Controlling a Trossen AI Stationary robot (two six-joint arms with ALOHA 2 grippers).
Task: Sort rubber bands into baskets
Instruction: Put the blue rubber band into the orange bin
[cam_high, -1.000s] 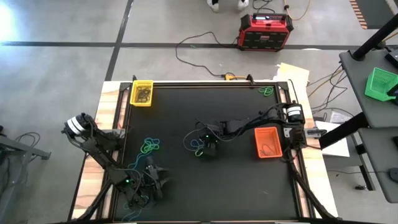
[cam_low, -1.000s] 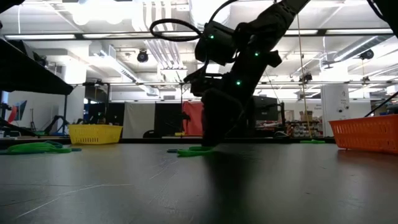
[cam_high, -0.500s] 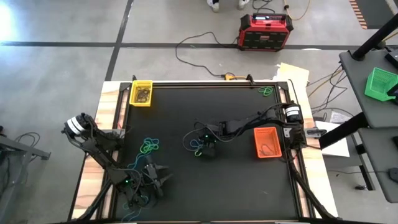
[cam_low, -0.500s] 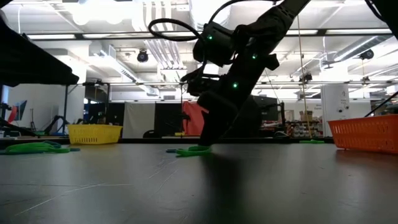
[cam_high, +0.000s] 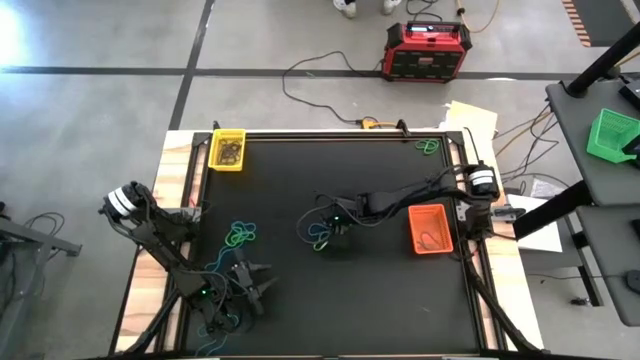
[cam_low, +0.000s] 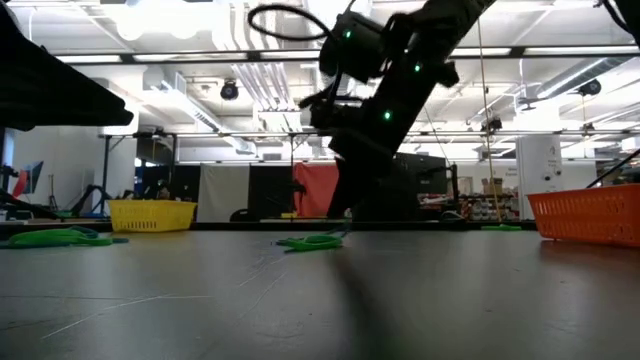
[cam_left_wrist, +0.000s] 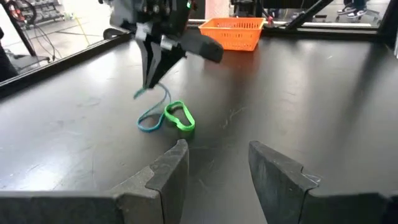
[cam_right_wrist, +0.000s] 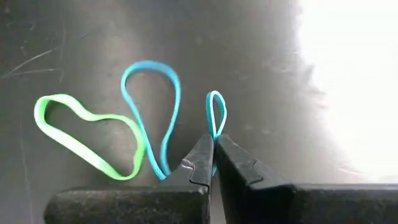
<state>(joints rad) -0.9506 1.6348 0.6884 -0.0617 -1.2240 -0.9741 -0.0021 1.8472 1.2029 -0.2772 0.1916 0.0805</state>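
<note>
Your right claw (cam_right_wrist: 212, 151): pinching teal rubber band (cam_right_wrist: 216, 115) mid-desk | green rubber band (cam_right_wrist: 87, 138): beside | left claw (cam_left_wrist: 217, 163): agape, near edge

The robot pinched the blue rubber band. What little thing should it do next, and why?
Probably lift a bit higher. The right hand is shut on the blue rubber band, which hangs partly off the table beside the green band; the orange basket waits nearby.

No text, label, brand, number or sign can be read in any view; the red and black box (cam_high: 427, 50) on the floor shows markings too small to make out
</note>
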